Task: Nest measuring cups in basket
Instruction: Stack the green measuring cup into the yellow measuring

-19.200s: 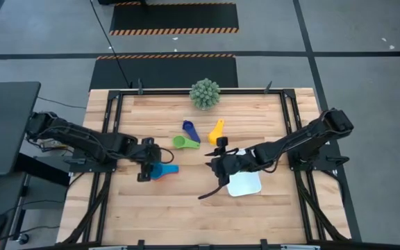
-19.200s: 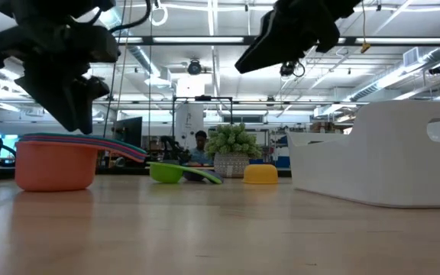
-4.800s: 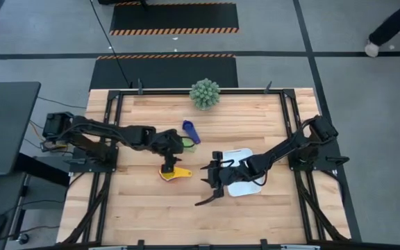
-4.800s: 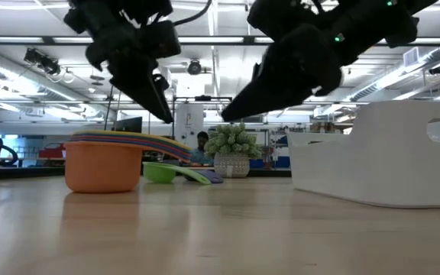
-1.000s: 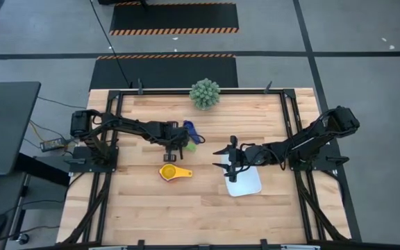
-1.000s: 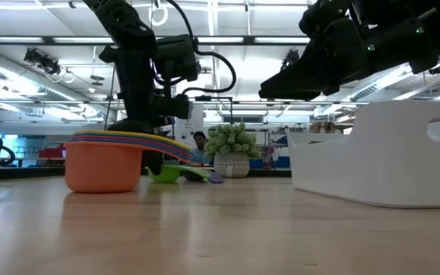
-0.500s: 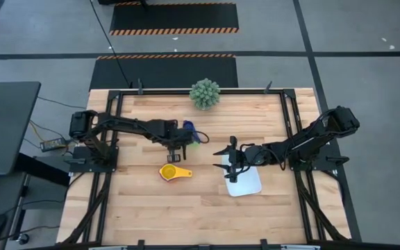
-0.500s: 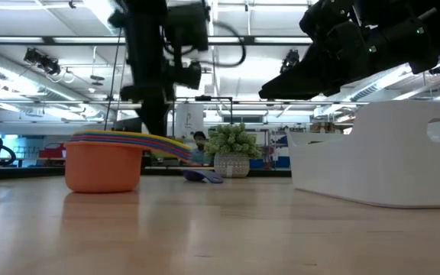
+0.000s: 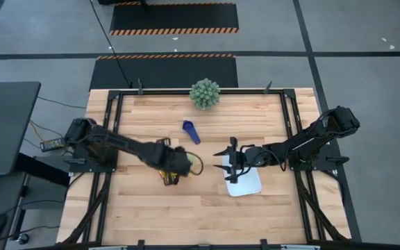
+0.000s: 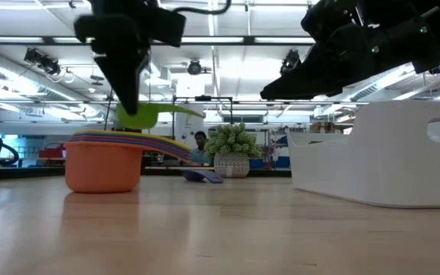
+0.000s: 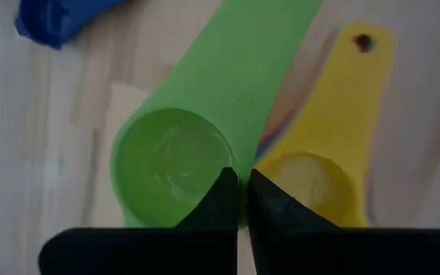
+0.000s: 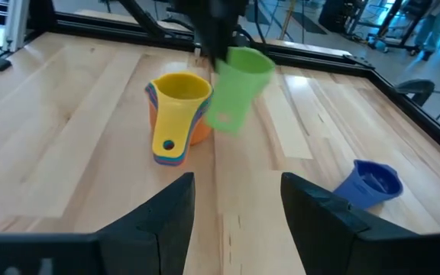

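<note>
**Green cup lifted and carried over the stack**

Since half a second ago your left gripper (image 11: 239, 200) has swung from beside the blue cup (image 9: 190, 130) to above the nested cups (image 10: 105, 160), with the green cup (image 10: 147, 114) raised clear of the wooden table (image 9: 255, 208). Behind the table lies a bright workshop, with a spiky plant (image 9: 205, 93) at the far edge. The left jaws are pinched shut on the green cup's rim. Your right gripper (image 9: 228, 160) hovers, jaws parted and empty, over the white basket (image 9: 246, 184).
</note>
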{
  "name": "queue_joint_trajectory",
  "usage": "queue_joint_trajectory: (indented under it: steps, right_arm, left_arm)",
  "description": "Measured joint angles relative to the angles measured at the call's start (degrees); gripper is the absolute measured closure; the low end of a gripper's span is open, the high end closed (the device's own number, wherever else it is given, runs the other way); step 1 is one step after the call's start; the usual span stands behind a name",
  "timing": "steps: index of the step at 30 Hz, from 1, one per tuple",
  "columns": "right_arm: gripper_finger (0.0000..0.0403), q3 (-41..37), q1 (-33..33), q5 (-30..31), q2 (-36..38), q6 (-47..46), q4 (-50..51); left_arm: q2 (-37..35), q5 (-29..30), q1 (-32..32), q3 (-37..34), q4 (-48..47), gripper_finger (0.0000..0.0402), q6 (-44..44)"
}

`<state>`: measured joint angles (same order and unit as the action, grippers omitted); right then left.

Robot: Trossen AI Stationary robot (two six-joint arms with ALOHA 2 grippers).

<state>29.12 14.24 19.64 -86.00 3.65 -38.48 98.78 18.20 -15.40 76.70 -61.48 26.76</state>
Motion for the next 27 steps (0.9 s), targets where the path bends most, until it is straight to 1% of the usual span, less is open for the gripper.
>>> queue_joint_trajectory:
  steps: [5,10,13,19,25,27]
  right_arm:
    - [0.0201,0.0,0.0,0.2,0.0,-0.3,0.3]
    - [0.0201,0.0,-0.1,0.3,0.0,-0.4,0.0]
    - [0.0201,0.0,-0.1,0.3,0.0,-0.4,-0.1]
    - [0.0201,0.0,-0.1,0.2,0.0,-0.9,-0.1]
    - [0.0201,0.0,0.0,0.2,0.0,-0.9,-0.1]
    - [0.0201,0.0,0.0,0.2,0.0,-0.9,-0.1]
  left_arm:
    - [0.0,-0.3,-5.1,0.0,-1.0,0.0389,6.8]
    - [0.0,-0.6,-7.7,0.0,-1.0,0.0388,13.3]
    - [0.2,-1.5,-7.9,0.0,-0.2,0.0387,16.4]
    - [0.3,-2.6,-7.8,0.0,2.9,0.0384,18.7]
    - [0.3,-4.1,-7.6,0.0,3.6,0.0382,26.2]
    - [0.3,-5.1,-7.3,0.0,3.5,0.0382,26.9]
